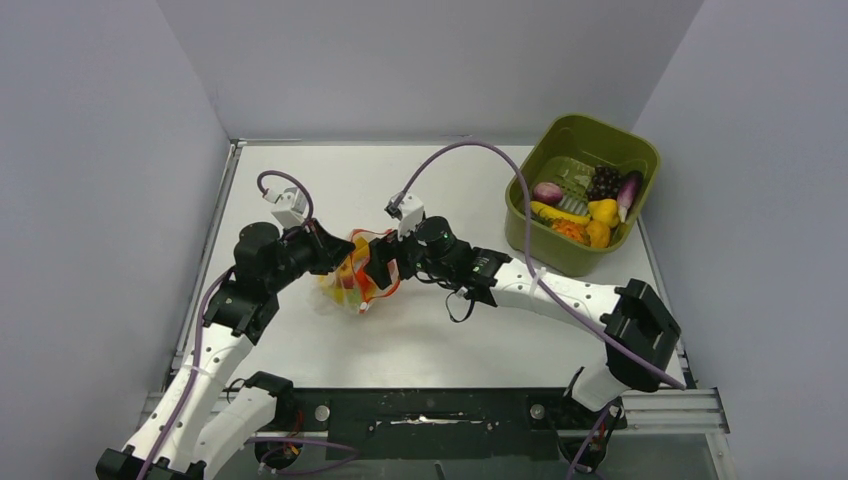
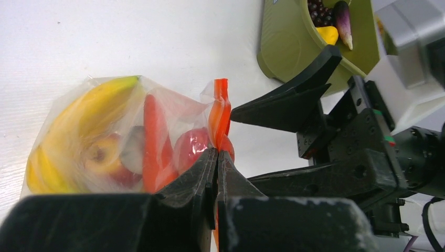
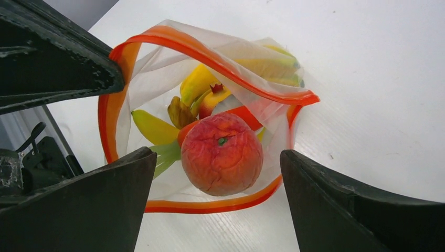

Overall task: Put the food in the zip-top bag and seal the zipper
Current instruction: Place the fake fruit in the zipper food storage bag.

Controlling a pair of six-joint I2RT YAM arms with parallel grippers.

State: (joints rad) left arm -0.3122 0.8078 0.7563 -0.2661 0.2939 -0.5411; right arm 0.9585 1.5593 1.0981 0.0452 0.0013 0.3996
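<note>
The clear zip-top bag (image 1: 350, 282) lies at the table's middle between my two grippers, mouth open toward the right one. Its orange-red zipper (image 3: 210, 58) forms an open loop. Inside are yellow bananas (image 2: 89, 110), an orange-pink peach (image 3: 222, 154) just inside the mouth, and other orange and red pieces. My left gripper (image 2: 217, 152) is shut on the zipper strip (image 2: 219, 113) at one end of the mouth. My right gripper (image 3: 218, 155) is open and empty, its fingers either side of the mouth in front of the peach.
The olive-green bin (image 1: 530, 235) stands at the back right with several more toy foods, among them a purple eggplant (image 1: 629, 190) and yellow pieces. It also shows in the left wrist view (image 2: 283, 42). Grey walls enclose the table.
</note>
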